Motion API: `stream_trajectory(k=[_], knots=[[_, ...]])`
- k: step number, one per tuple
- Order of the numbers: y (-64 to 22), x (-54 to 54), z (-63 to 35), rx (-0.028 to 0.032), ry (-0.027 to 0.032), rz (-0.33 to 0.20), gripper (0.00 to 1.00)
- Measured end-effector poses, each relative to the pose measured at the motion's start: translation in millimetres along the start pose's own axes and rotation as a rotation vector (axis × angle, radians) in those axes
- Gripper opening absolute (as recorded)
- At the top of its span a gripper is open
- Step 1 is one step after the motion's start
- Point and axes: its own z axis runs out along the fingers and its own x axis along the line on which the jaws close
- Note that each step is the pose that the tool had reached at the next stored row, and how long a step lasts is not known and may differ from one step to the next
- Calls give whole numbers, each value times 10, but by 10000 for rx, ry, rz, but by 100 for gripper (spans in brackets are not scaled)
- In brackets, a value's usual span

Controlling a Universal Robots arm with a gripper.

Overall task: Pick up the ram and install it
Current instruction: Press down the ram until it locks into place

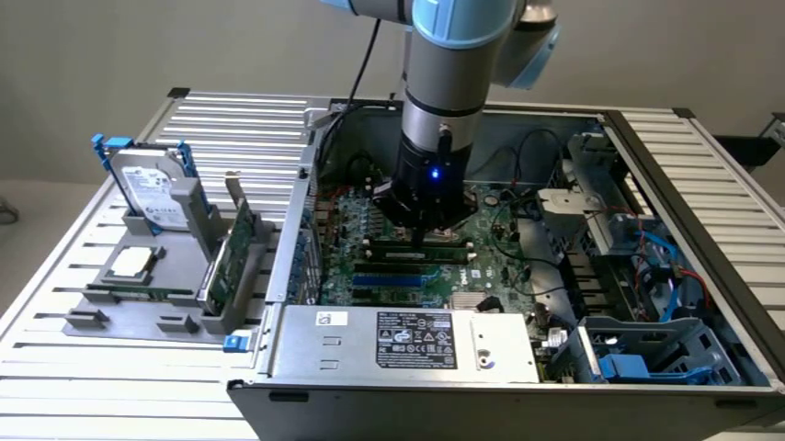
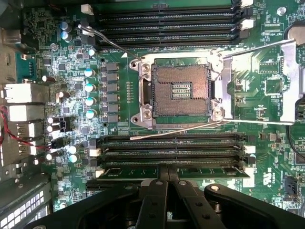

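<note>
The ram (image 2: 174, 170), a thin green stick, lies seated lengthwise in a black motherboard slot directly under the claw (image 2: 167, 179), whose two black fingers are drawn together with their tips meeting over the stick's upper edge. They are not pinching the ram. Just beyond the claw run three more empty black slots (image 2: 171, 149), and past them sits the open processor socket (image 2: 180, 89) in its silver frame, its retaining plate (image 2: 267, 81) swung out to one side. A second bank of black slots (image 2: 167, 26) lies beyond the socket.

In the exterior view the claw (image 1: 432, 234) reaches down from the blue and grey arm (image 1: 451, 64) into the open computer case (image 1: 405, 344), low over the green motherboard (image 1: 497, 262). Outside the case, on the slatted metal table (image 1: 233, 119) at the exterior view's left of the claw, a grey holder (image 1: 123, 308) carries a hard drive (image 1: 150, 188), a green expansion card (image 1: 231, 253) and a square silver processor (image 1: 132, 264).
</note>
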Motion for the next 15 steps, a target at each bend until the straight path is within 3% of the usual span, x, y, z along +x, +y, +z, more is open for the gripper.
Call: stream_trajectory(k=[4,11,15], knots=[[3,-14,-111,4,15,24,11],[10,-206,-131,22,50,28,11],[13,-265,-133,77,47,30,11]])
